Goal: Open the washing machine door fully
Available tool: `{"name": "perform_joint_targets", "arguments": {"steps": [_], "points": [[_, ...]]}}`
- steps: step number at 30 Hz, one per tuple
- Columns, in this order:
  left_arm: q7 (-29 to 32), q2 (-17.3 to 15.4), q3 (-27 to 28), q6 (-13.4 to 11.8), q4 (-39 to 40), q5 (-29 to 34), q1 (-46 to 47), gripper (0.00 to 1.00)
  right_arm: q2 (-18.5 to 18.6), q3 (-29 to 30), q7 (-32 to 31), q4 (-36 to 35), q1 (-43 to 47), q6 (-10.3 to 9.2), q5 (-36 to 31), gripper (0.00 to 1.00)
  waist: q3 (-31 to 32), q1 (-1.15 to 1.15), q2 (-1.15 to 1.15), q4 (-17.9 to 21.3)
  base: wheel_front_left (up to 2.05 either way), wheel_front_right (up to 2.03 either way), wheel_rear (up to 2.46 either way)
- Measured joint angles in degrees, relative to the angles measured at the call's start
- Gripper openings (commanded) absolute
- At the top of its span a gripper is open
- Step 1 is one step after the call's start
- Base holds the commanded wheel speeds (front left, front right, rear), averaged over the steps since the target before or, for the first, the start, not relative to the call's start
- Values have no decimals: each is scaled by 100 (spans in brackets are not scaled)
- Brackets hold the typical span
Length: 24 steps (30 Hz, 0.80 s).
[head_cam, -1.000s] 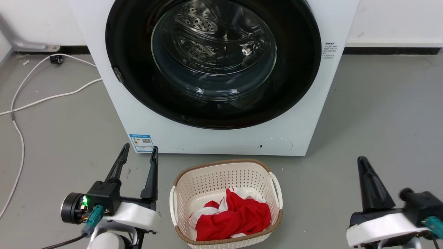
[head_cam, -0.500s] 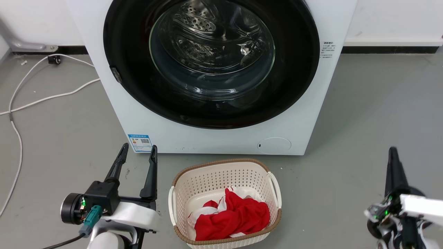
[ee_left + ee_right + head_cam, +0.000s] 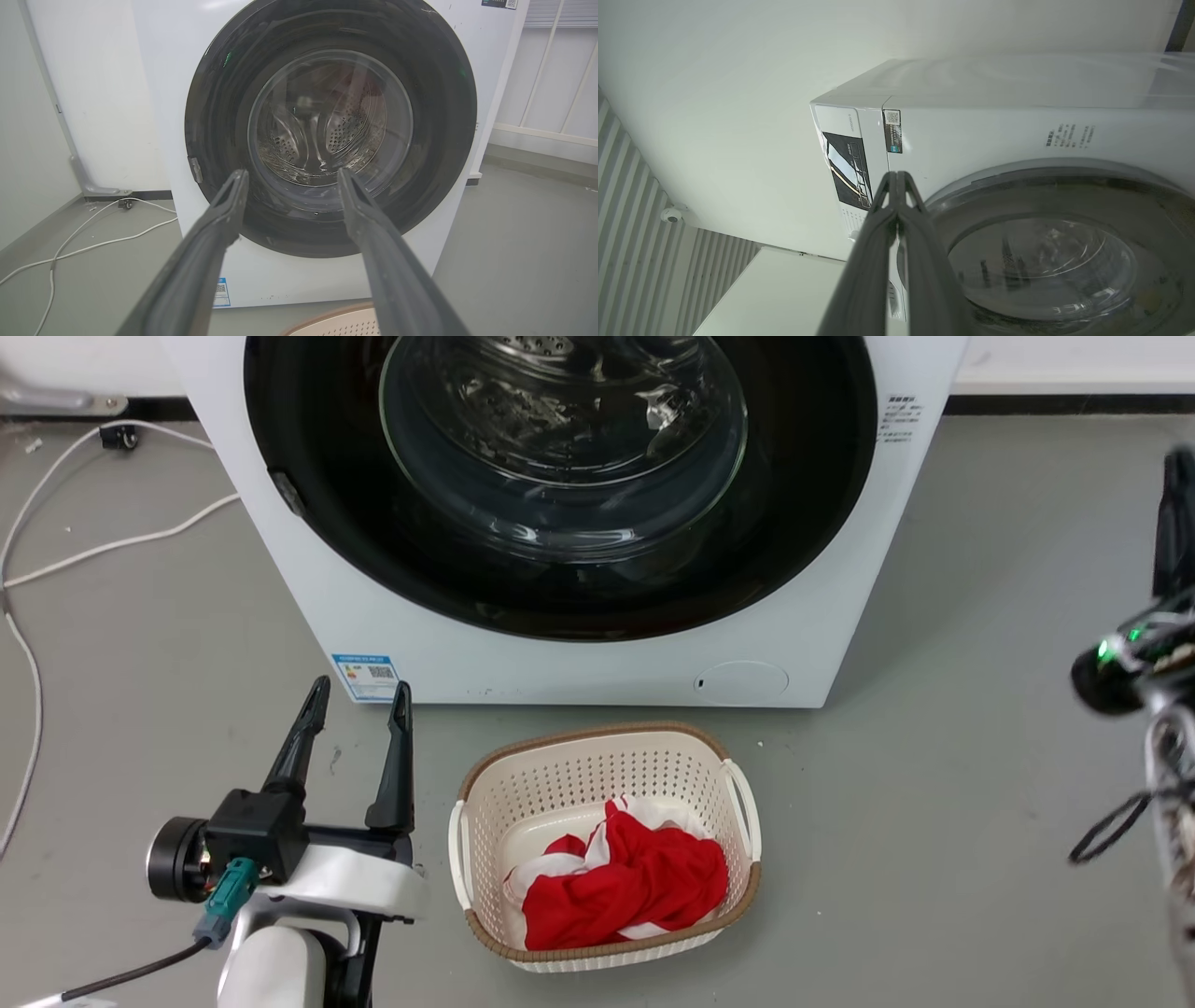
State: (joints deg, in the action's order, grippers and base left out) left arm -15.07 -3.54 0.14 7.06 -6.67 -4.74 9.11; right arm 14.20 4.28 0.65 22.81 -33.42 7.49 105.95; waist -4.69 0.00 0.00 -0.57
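A grey floor runs up to a pale wall, and a white washing machine [image 3: 579, 667] stands on it, facing the robot. The washing machine door [image 3: 560, 476] lies shut, flush against the white front and nearly as wide as the machine, with the steel drum showing through its glass centre. A small grey tab [image 3: 285, 493] sits on the door's left rim. It may be the catch or the hinge, and I cannot tell which. Below the door is a small round white flap [image 3: 742, 681]. On the floor just in front of the machine stands a cream basket [image 3: 467, 803] holding a red and white cloth [image 3: 635, 887]. A white cable [image 3: 112, 546] trails off to the left.

The left gripper [image 3: 361, 683] hovers low beside the basket, jaws open and empty, aimed at the door. The right gripper [image 3: 896, 173] is raised off the machine's right side, jaws closed on nothing and pointing toward the top corner.

The step in hand looks like the approach, with neither gripper touching the door. To do it well, settle first which side is free. Hook a finger behind that rim rather than pressing on the glass, then pull along the door's arc and keep the arm clear of the basket.
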Motion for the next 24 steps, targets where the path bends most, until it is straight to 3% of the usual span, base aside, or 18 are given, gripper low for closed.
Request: {"name": "perform_joint_targets", "arguments": {"steps": [6,12,17,24], "points": [[-1,5,-13,15,121,-18,175,100,721,-637,-398,1132,-1449,0,-49,0,-259,0,0,-98,0,0,0],[-1,10,-24,26,279,-59,353,100,1042,-1566,-900,2229,-2923,0,-431,0,-595,0,0,-173,0,0,0],[0,19,-33,30,472,-107,514,100,1056,-2267,-1462,3107,-4090,0,-814,0,-913,0,0,-217,0,0,0],[-1,30,-58,34,676,-158,719,100,733,-2925,-2015,4172,-5180,0,-1265,0,-1396,1,0,-262,0,0,0]]}}
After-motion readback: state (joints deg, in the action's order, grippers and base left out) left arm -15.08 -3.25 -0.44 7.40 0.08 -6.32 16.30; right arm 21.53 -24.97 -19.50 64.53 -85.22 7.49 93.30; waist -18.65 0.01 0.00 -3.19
